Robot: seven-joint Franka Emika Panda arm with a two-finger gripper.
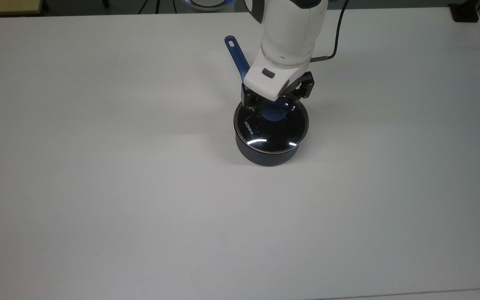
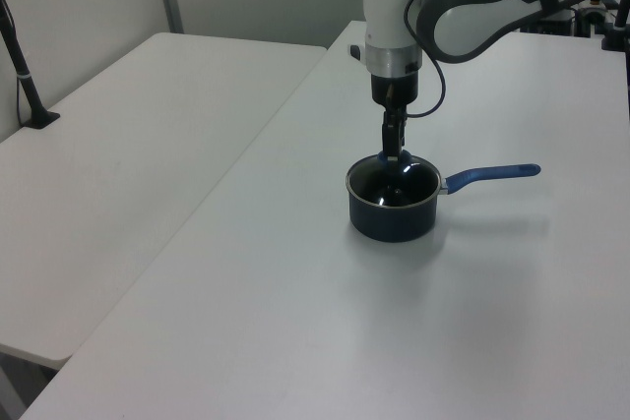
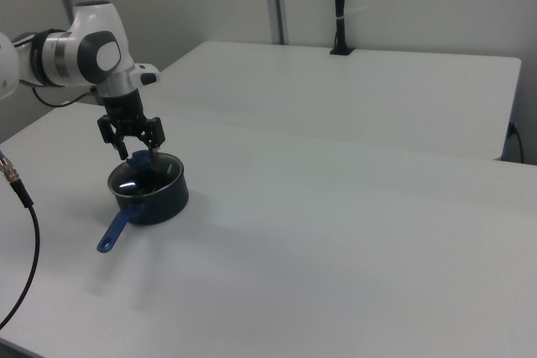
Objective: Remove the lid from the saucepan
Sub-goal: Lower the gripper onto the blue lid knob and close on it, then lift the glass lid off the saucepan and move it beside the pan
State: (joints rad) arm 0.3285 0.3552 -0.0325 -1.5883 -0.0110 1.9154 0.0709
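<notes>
The saucepan (image 1: 267,157) is a small dark pot on the white table, its blue handle (image 1: 236,52) pointing toward the top view's upper left. The glass lid (image 1: 270,132) sits flat on it, with white "KONKA" lettering and a blue knob (image 1: 274,115) at its centre. My gripper (image 1: 274,106) is lowered onto the lid, open, one finger on each side of the knob; the white hand covers the knob's far half. The left view shows the gripper (image 2: 394,152) straight above the saucepan (image 2: 394,221). In the right view the gripper (image 3: 140,155) straddles the lid (image 3: 138,178).
A black cable (image 1: 327,54) runs off the arm's wrist. A dark box (image 1: 465,12) sits at the table's far right corner in the top view. A second white table (image 2: 148,135) adjoins, carrying a black post (image 2: 25,76). Wide bare tabletop (image 1: 140,208) surrounds the pot.
</notes>
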